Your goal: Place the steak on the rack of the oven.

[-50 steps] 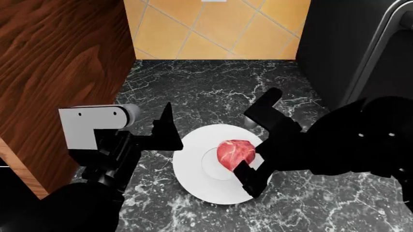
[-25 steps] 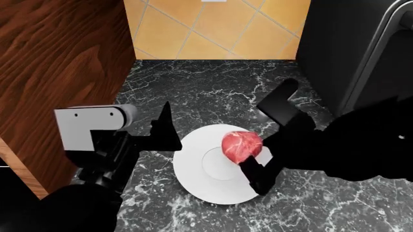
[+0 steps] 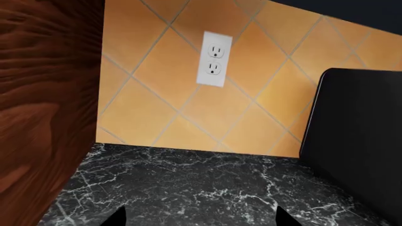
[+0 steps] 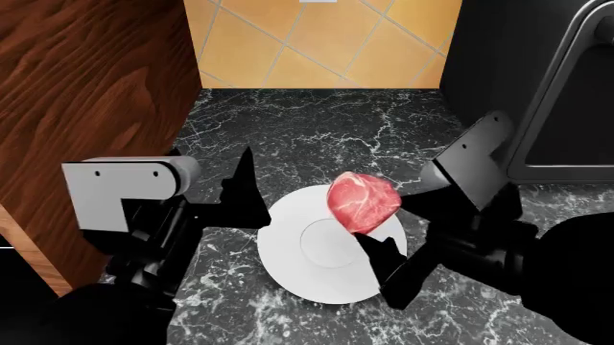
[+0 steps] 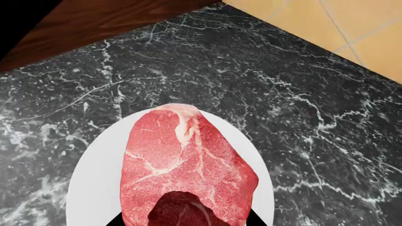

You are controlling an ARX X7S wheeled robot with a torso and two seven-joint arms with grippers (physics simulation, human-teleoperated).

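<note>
Steak (image 4: 363, 202) sits clamped in my right gripper (image 4: 389, 215), lifted above the plate (image 4: 317, 277), left gripper (image 4: 240, 198) spread empty at nine o'clock, so next I judge a carry toward the oven (image 4: 537, 79) at two o'clock.

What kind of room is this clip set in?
Most likely a kitchen, simulated: a black marble counter backed by orange wall tiles with a power outlet, and the steak held by the right gripper over a white plate.
</note>
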